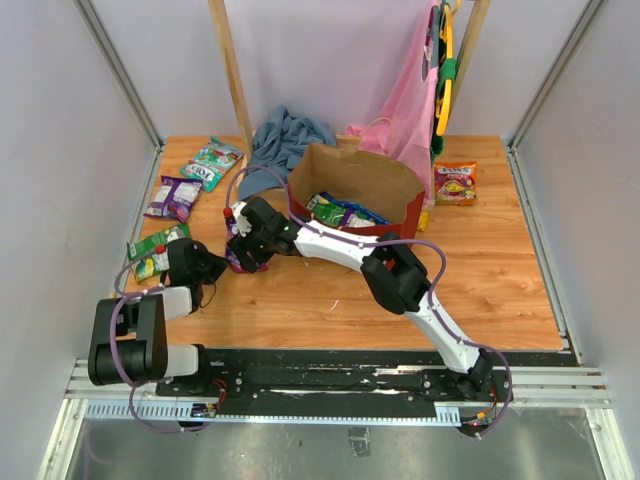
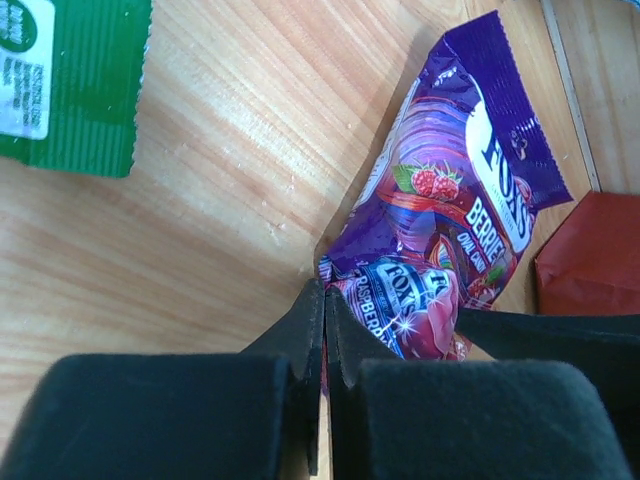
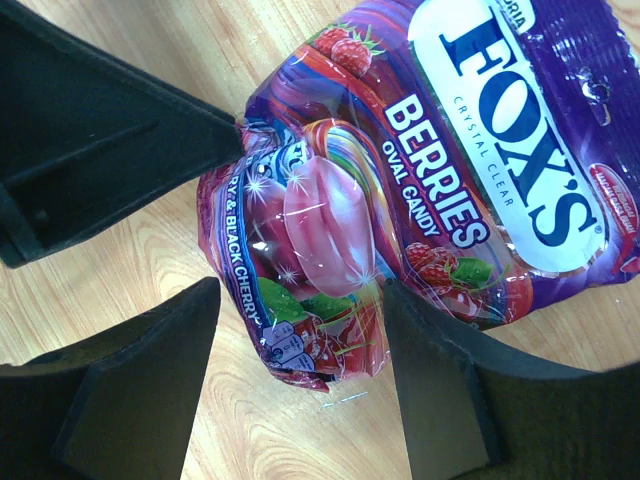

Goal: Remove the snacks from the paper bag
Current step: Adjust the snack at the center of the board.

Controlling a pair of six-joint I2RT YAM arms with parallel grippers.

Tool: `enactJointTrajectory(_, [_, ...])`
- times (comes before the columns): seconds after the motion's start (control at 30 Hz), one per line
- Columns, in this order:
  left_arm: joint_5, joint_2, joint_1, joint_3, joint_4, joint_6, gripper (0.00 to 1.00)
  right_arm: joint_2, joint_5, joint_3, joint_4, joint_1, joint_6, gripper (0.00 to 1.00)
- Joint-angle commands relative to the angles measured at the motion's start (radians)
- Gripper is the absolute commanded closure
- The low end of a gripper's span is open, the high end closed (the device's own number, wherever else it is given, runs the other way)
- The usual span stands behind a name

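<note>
A purple Fox's Berries packet [image 1: 238,258] lies on the wooden table left of the paper bag [image 1: 400,185], which is red outside and brown inside. More snacks [image 1: 342,212] show inside the bag. My left gripper [image 2: 325,292] is shut, pinching the edge of the purple packet [image 2: 470,200]. My right gripper [image 3: 300,290] is open and straddles the packet's [image 3: 400,180] lower end, with a gap at its left finger [image 3: 150,380]. In the top view the left gripper [image 1: 213,268] and right gripper [image 1: 247,245] meet at this packet.
A green packet [image 1: 155,250], a purple packet [image 1: 172,197] and a teal packet [image 1: 213,160] lie along the left side. An orange packet [image 1: 455,183] sits right of the bag. A blue-grey cloth [image 1: 285,140] and a hanging pink garment [image 1: 410,110] are behind it.
</note>
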Motion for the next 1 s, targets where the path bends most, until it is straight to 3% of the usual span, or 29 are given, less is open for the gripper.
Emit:
enactJointTrajectory(0.0, [-0.032,-0.087,-0.003,0.010,-0.150,0.004,0.99,0.045,-0.016,-0.038,-0.153,-0.025,0.048,0.32])
enactJointTrajectory(0.27, [-0.178,-0.358,-0.002,-0.027,-0.446,-0.028,1.00,0.070,0.029,-0.016,-0.176,-0.063,0.168,0.32])
enactJointTrajectory(0.5, [-0.150,-0.510,-0.002,-0.037,-0.589,-0.057,1.00,0.088,0.073,-0.007,-0.209,-0.085,0.233,0.33])
enactJointTrajectory(0.67, [-0.126,-0.596,-0.002,-0.033,-0.613,-0.047,0.99,0.068,0.022,0.001,-0.203,-0.083,0.230,0.33])
enactJointTrajectory(0.87, [-0.044,-0.613,-0.002,0.014,-0.540,0.007,0.72,-0.062,0.013,-0.027,-0.154,-0.053,0.165,0.30])
enactJointTrajectory(0.97, [-0.027,-0.608,-0.002,0.072,-0.542,0.031,0.65,-0.140,0.068,-0.011,-0.179,-0.052,0.126,0.29])
